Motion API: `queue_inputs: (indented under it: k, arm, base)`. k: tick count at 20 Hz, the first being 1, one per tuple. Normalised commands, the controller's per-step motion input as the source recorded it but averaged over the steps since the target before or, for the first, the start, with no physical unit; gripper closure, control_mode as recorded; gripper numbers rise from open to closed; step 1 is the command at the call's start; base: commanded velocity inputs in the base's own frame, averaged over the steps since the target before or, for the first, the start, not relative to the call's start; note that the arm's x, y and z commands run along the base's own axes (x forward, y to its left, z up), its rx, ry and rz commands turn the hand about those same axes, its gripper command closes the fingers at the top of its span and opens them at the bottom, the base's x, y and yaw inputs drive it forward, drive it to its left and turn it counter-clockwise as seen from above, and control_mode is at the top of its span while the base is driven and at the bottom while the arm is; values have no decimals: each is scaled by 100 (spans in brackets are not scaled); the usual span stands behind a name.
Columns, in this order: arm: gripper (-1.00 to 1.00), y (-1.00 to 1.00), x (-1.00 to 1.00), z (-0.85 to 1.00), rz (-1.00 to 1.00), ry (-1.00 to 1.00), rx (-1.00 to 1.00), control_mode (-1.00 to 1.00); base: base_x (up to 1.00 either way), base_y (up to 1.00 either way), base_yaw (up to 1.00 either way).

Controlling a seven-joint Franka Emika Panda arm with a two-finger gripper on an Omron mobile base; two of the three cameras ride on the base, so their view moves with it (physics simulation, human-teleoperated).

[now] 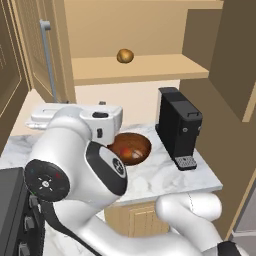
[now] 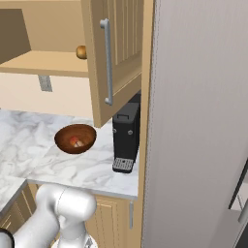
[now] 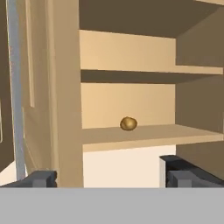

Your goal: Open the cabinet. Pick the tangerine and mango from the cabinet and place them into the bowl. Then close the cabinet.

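Cabinet (image 1: 135, 30) doors are swung wide to give access; one roundish golden-brown fruit (image 1: 125, 56) sits alone on the lower shelf, looks like neither the tangerine nor the mango but can't confirm. Bowl (image 2: 63, 137) is on the marble desk (image 2: 29, 145) under the cabinet, beside the black coffee machine (image 1: 179, 127), with two reddish fruits (image 2: 74, 141) in it, probably the mango and the tangerine. Claw (image 3: 107, 177) spread wide, holding nothing, facing the shelf fruit, well short of it.

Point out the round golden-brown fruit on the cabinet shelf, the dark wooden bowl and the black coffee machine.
Round golden-brown fruit (image 1: 125, 56), left base view, its middle.
Dark reddish-brown wooden bowl (image 2: 86, 133), right base view, its rim.
Black coffee machine (image 1: 175, 125), left base view, its side.
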Motion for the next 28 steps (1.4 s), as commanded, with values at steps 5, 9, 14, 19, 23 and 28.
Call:
queue_inputs:
  k: [5, 9, 14, 19, 23, 28]
  arm:
    - [-100, 19, 89, -27, -9, -1, -3, -100]
    - [-100, 0, 100, -48, -16, -2, -3, -100]
    - [-100, -23, 100, -58, -11, -3, 0, -100]
    - [-100, -54, 100, -61, -9, -4, 0, -100]
    - [-100, -45, 100, -42, -18, -3, 1, -100]
    - [-100, -25, 100, -38, -15, -3, 1, -100]
  base:
    - [0, 0, 0]
    - [0, 0, 0]
    - [0, 0, 0]
    - [0, 0, 0]
    - [0, 0, 0]
    - [0, 0, 0]
